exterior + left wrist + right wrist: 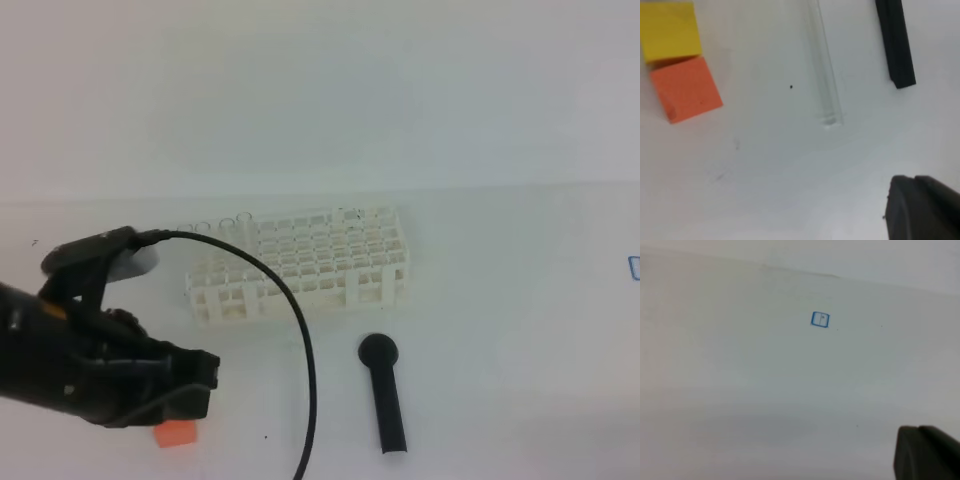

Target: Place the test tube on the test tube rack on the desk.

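A clear test tube (824,75) lies flat on the white table (500,300), not yet in the white test tube rack (300,262).

The rack stands at the table's middle. In front of it lies a black round-headed tool (385,395). The left hand (190,385) hangs low in front of the rack, off to its left, over an orange block (686,89) that touches a yellow block (670,30); whether its jaws are wide or narrow cannot be told. The tube lies between the blocks and the tool. The right hand (927,452) is closed, holding nothing.
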{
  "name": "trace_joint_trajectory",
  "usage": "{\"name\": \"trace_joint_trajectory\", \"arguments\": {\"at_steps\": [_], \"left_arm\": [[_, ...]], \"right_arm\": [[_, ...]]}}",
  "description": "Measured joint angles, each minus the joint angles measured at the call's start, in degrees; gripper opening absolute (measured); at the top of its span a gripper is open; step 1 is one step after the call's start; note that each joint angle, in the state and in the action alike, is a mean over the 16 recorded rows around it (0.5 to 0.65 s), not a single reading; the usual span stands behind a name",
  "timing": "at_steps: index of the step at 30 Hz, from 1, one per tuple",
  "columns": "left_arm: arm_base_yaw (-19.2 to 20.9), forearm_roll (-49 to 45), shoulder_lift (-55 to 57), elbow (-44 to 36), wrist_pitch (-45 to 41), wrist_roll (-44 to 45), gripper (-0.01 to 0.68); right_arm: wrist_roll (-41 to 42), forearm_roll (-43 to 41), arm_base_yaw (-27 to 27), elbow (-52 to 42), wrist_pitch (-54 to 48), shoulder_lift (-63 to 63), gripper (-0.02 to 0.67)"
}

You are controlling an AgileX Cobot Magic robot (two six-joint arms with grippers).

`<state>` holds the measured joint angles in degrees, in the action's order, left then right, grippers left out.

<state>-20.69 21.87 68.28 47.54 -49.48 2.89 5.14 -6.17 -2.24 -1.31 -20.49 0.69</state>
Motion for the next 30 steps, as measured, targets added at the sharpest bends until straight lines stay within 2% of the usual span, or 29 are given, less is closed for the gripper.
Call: {"name": "trace_joint_trajectory", "arguments": {"at_steps": [7,15,22,30], "left_arm": [[-5.87,-5.55,8.4,7.06,-4.18,-7.9,0.063],[-11.81,-11.45,15.84,11.19,-4.5,-20.35,0.076],[-12.6,-12.59,19.81,12.57,-4.93,-24.76,0.1],[-13.13,-12.8,22.13,12.88,-3.83,-27.91,0.241]], "right_arm": [[0.0,-0.04,0.0,0.0,0.0,0.0,-0.001],[0.0,-0.08,0.0,0.0,0.0,0.0,-0.001],[0.0,-0.08,0.0,0.0,0.0,0.0,-0.001],[0.0,-0.08,0.0,0.0,0.0,0.0,-0.001]]}}
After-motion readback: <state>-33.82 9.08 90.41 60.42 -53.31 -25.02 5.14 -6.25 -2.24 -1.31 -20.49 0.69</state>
